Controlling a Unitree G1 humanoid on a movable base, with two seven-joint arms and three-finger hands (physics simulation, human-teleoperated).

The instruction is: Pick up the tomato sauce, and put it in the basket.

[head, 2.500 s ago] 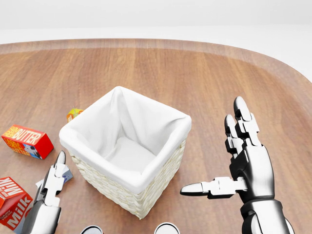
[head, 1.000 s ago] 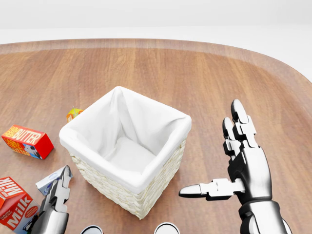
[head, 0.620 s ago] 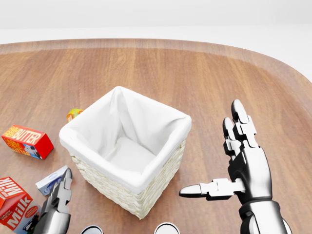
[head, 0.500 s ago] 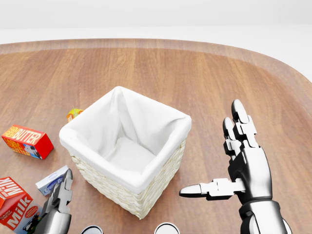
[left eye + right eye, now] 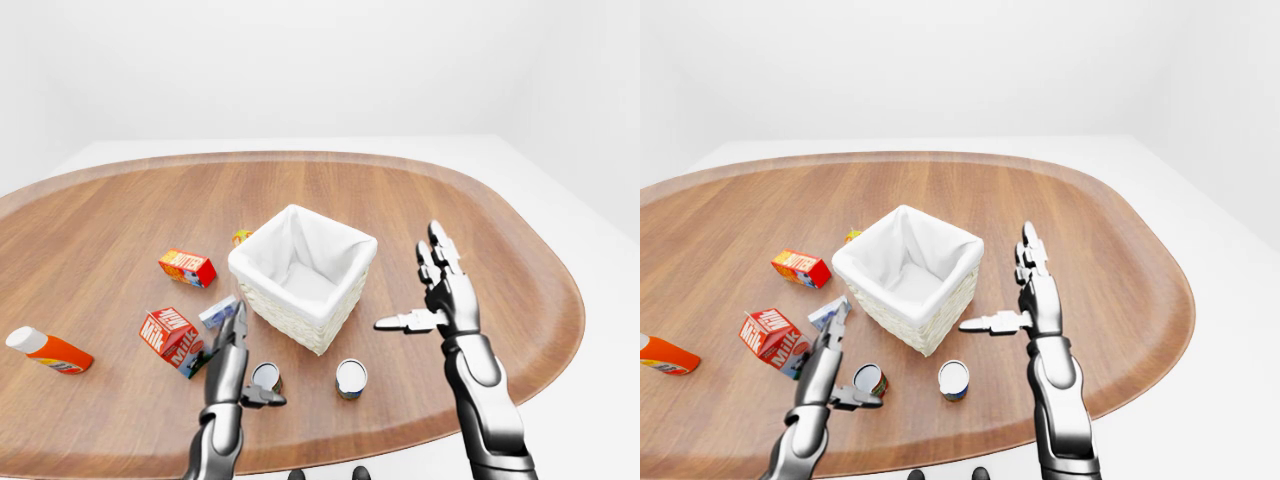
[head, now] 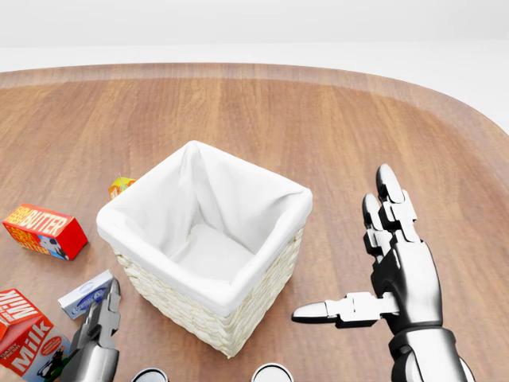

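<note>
The white-lined wicker basket stands mid-table. Below it are two small cans. The left can shows red on its side and seems to be the tomato sauce; its label is too small to read. The other can stands to its right. My left hand is open just left of the red can, fingers pointing up the table, thumb reaching under the can, not closed on it. Right of the basket my right hand is raised and open, holding nothing, with its thumb pointing at the basket.
Left of the basket lie a red butter box, a red milk carton, a small blue-and-white box and an orange bottle with a white cap. A small orange item sits above the basket's left corner.
In the head view my left hand has sunk toward the bottom edge, uncovering the small blue-and-white box. The right hand has barely moved.
</note>
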